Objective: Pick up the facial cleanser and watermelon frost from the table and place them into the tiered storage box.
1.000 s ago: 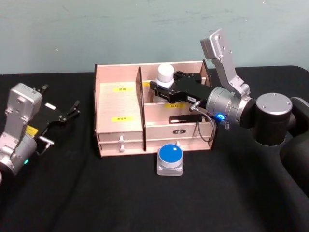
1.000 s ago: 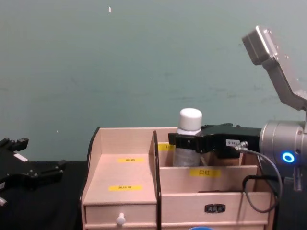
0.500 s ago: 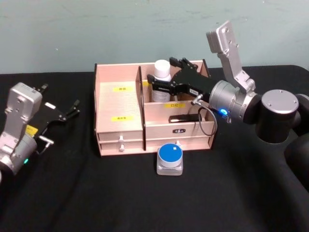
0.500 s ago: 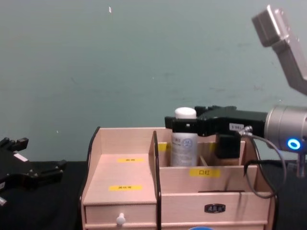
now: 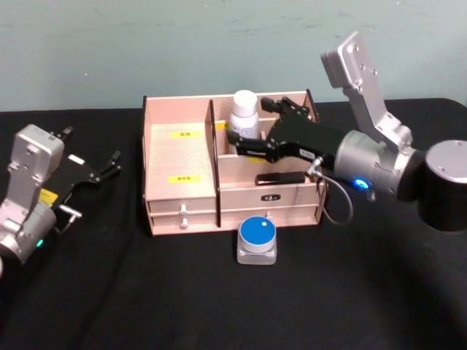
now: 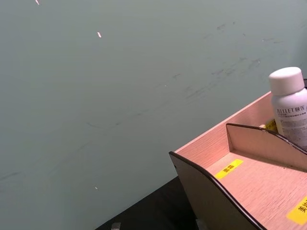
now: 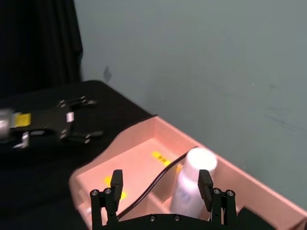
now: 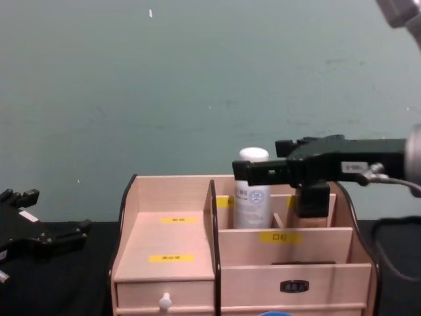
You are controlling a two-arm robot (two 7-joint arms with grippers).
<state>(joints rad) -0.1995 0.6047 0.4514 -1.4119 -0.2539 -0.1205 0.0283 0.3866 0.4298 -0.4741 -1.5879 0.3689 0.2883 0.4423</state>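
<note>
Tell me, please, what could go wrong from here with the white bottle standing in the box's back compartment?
1. The open right gripper brackets the white bottle, nearer one finger; a skewed retreat could clip and topple it.
2. The bottle rises above the tiered storage box's walls, so a low pass overhead could hit it.
3. The blue-lidded jar sits close before the box's front; grasping it might bump the box.
The left gripper sits idle at far left.

We see bottle in tiered storage box rear compartment, just beyond our right fingers | jar on counter before box, nearer us than fingers
</note>
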